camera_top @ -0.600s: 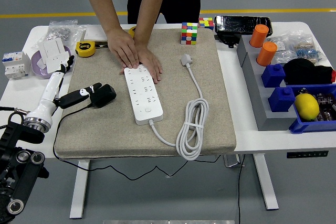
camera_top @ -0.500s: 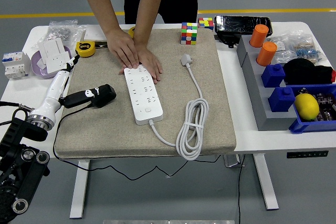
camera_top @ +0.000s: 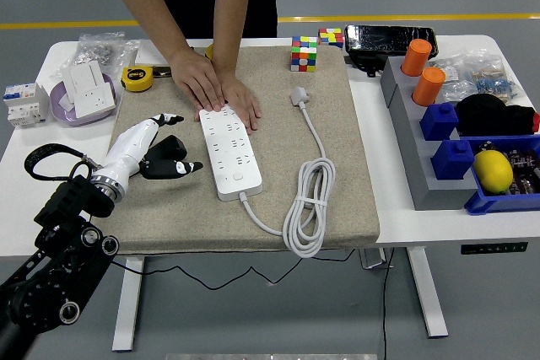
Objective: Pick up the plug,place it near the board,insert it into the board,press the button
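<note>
A black plug with a thin black cable lies on the beige mat, left of the white power strip. My left hand, white with black fingertips, is over the plug's left part with its fingers spread around it; I cannot tell whether they touch it. The strip lies lengthwise in the middle of the mat, with its button at the near end. A person's two hands press down on the strip's far end. My right hand is out of view.
The strip's own white cord lies coiled on the mat's right, with its plug at the far end. A yellow tape measure, a white socket in a bowl and a breaker lie at the left. Cubes and blue bins stand at the right.
My left hand has swung right from the mat's left edge onto the black plug. The plug's visible end has stayed about where it was. The person's hands stay on the strip.
</note>
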`<act>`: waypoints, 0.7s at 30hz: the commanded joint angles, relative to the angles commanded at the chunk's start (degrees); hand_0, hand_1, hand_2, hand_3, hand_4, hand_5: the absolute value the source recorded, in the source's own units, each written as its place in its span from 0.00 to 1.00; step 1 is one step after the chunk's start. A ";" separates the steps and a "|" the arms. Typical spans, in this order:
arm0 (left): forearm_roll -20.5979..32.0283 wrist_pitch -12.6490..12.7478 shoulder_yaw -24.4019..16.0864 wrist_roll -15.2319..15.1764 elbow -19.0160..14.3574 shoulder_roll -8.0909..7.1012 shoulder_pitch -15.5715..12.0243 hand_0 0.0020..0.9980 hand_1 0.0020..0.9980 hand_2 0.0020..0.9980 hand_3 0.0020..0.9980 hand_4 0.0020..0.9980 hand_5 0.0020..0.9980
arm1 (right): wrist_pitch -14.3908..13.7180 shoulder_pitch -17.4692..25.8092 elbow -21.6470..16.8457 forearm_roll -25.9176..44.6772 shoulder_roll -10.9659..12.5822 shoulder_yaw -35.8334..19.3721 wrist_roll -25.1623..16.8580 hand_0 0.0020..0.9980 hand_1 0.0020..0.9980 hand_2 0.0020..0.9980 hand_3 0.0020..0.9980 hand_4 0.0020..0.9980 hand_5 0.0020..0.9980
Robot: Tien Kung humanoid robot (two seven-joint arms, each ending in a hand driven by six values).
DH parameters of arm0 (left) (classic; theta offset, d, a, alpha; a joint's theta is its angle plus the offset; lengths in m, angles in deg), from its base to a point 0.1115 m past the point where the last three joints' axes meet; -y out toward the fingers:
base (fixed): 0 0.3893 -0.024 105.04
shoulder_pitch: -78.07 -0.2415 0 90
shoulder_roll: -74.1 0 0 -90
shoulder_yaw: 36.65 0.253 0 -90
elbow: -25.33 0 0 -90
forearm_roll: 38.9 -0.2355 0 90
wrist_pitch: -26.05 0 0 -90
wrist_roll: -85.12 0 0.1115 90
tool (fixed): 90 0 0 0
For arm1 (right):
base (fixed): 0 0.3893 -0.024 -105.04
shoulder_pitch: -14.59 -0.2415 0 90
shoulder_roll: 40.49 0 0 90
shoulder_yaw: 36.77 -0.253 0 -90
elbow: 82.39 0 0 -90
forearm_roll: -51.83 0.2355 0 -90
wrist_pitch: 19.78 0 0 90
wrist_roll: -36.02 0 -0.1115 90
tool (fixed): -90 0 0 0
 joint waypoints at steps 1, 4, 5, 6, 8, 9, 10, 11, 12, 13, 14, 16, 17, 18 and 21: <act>-0.03 0.09 -0.07 -0.11 0.67 0.14 0.34 0.87 0.83 0.80 0.81 1.00 0.30 | -0.01 -0.03 0.00 -0.01 0.01 0.00 -0.01 0.85 0.76 0.75 0.79 1.00 0.93; -0.48 0.77 -0.41 -0.62 3.17 0.59 1.41 0.86 0.83 0.80 0.81 1.00 0.30 | 0.00 -0.10 0.00 0.05 0.01 0.14 -0.05 0.85 0.76 0.75 0.79 1.00 0.93; -0.77 0.98 -0.59 -0.77 4.10 0.75 1.75 0.86 0.83 0.80 0.81 1.00 0.30 | 0.02 -0.12 0.00 -0.02 0.00 0.11 -0.02 0.85 0.76 0.75 0.79 1.00 0.93; -0.94 1.11 -0.72 -0.89 4.80 0.86 1.98 0.86 0.83 0.80 0.81 1.00 0.30 | 0.03 -0.13 0.00 -0.06 0.00 0.09 -0.01 0.85 0.76 0.75 0.79 1.00 0.93; -1.03 1.48 -0.89 -1.24 6.10 1.02 2.39 0.86 0.84 0.80 0.80 1.00 0.31 | 0.03 -0.13 0.00 0.02 0.01 0.16 -0.03 0.85 0.76 0.75 0.79 1.00 0.93; -1.13 1.72 -1.04 -1.46 6.86 1.12 2.58 0.86 0.84 0.80 0.80 1.00 0.31 | 0.05 -0.13 0.00 -0.04 0.01 0.13 -0.02 0.85 0.76 0.75 0.79 1.00 0.93; -1.24 1.91 -1.21 -1.63 7.60 1.22 2.74 0.86 0.84 0.80 0.80 1.00 0.31 | 0.05 -0.13 0.00 -0.08 0.02 0.11 -0.01 0.85 0.76 0.75 0.79 1.00 0.93; -1.35 2.10 -1.39 -1.73 8.27 1.32 2.86 0.86 0.84 0.80 0.80 1.00 0.31 | 0.05 -0.13 0.00 -0.10 0.03 0.11 -0.01 0.85 0.76 0.75 0.79 1.00 0.93; -1.45 2.22 -1.51 -1.74 8.65 1.37 2.90 0.86 0.84 0.80 0.80 1.00 0.31 | 0.05 -0.14 0.00 -0.10 0.03 0.13 -0.01 0.85 0.76 0.75 0.79 1.00 0.93; -1.65 2.45 -1.63 -1.73 9.06 1.43 2.90 0.86 0.84 0.80 0.80 1.00 0.31 | 0.04 -0.14 0.00 -0.03 0.04 0.19 -0.03 0.85 0.76 0.75 0.79 1.00 0.93; -1.79 2.56 -1.73 -1.74 9.38 1.49 2.92 0.78 0.83 0.84 0.83 1.00 0.31 | 0.04 -0.12 0.00 -0.01 0.06 0.23 -0.04 0.85 0.76 0.75 0.79 1.00 0.92; -2.09 2.83 -1.96 -1.82 10.01 1.63 3.04 0.78 0.83 0.84 0.83 1.00 0.31 | 0.07 -0.09 0.00 -0.11 0.07 0.19 0.02 0.85 0.76 0.75 0.79 1.00 0.92; -2.31 3.06 -2.14 -1.95 10.42 1.72 3.15 0.78 0.83 0.84 0.83 1.00 0.31 | 0.07 -0.08 0.00 -0.14 0.08 0.17 0.04 0.85 0.76 0.75 0.79 1.00 0.92; -2.39 3.19 -2.27 -2.04 10.75 1.77 3.27 0.78 0.83 0.84 0.83 1.00 0.31 | 0.07 -0.05 0.00 -0.07 0.09 0.26 0.02 0.85 0.76 0.75 0.79 1.00 0.92; -2.67 3.61 -2.57 -2.32 11.65 1.86 3.71 0.77 0.83 0.82 0.81 1.00 0.30 | 0.07 -0.08 0.00 -0.09 0.13 0.30 0.05 0.85 0.76 0.75 0.79 1.00 0.92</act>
